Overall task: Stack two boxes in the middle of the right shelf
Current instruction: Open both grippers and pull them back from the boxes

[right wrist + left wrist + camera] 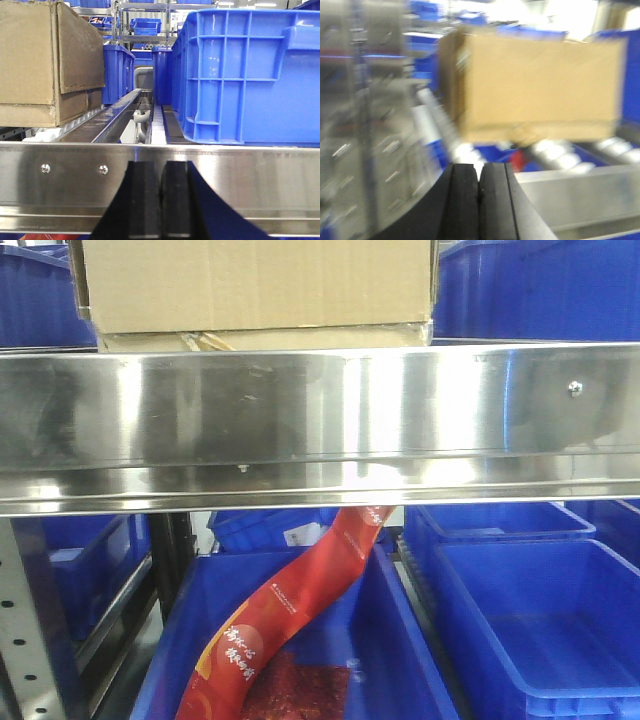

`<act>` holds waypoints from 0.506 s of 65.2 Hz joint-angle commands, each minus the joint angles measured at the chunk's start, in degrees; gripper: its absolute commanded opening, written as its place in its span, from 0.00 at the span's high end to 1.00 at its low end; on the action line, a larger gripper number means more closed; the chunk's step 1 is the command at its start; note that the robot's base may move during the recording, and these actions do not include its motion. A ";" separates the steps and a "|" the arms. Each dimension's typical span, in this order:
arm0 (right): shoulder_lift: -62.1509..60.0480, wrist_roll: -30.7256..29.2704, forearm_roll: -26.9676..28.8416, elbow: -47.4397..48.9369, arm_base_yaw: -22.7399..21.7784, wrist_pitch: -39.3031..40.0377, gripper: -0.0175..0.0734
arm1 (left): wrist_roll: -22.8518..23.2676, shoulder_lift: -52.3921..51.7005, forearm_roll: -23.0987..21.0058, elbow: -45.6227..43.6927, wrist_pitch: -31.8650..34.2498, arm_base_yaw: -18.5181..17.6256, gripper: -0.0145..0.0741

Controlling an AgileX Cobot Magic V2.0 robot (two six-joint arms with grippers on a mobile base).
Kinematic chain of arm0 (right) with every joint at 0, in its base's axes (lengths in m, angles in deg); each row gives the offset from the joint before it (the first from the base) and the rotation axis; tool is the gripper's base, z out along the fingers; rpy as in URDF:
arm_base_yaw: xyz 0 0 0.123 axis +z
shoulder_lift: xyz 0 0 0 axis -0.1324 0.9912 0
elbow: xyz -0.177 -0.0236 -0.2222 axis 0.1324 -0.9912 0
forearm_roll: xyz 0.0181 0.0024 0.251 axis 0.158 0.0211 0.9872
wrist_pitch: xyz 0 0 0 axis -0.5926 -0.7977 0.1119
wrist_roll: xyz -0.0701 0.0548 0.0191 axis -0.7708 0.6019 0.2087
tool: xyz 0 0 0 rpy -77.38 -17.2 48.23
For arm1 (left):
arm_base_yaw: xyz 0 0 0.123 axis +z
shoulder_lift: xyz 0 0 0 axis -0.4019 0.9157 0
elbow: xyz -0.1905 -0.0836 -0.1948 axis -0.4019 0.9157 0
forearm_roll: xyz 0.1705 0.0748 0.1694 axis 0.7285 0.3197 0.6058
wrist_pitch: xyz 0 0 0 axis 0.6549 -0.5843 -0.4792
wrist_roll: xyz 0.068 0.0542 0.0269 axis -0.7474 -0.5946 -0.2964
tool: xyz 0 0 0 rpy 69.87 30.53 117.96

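on the shelf (320, 420), just behind its wide mirror-like front lip, the taller box (258, 282) sits directly on top of the flat box (262, 339), whose edge shows a scrap of torn yellowish tape; the stack stands left of centre in the front view, with blue bins (540, 285) on either side at the same level. below the shelf a red printed banner (285, 615) hangs slanting down into a lower blue bin (520, 625). from the right wrist view the stacked boxes appear at the left, resting on the roller track, well apart from a large blue bin (250, 75) at the right, with a metal divider rail between them. the right gripper (160, 205) hangs in front of the lip, its black fingers (144, 200) pressed together on nothing. the left gripper (479, 205) likewise has its fingers (462, 200) closed flat against each other and empty (this view is blurred), facing the taller box from in front of the shelf edge.
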 commanded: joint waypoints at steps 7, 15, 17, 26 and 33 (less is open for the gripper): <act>-0.17 0.03 0.26 0.00 -0.14 1.50 0.99 | -12.58 -4.31 -11.04 6.65 5.10 6.53 0.96; -0.17 0.03 0.26 0.00 -0.14 1.50 0.99 | -14.86 -4.31 -13.70 8.82 8.56 9.23 0.96; -0.17 0.03 0.26 0.00 -0.14 1.50 0.99 | -14.86 -4.31 -13.70 9.74 10.33 9.37 0.96; -0.17 0.03 0.26 0.00 -0.14 1.50 0.99 | -14.86 -4.31 -13.70 10.23 13.86 10.15 0.96; -0.17 0.03 0.26 0.00 -0.14 1.50 0.99 | -14.86 -4.31 -13.70 10.23 13.86 10.15 0.96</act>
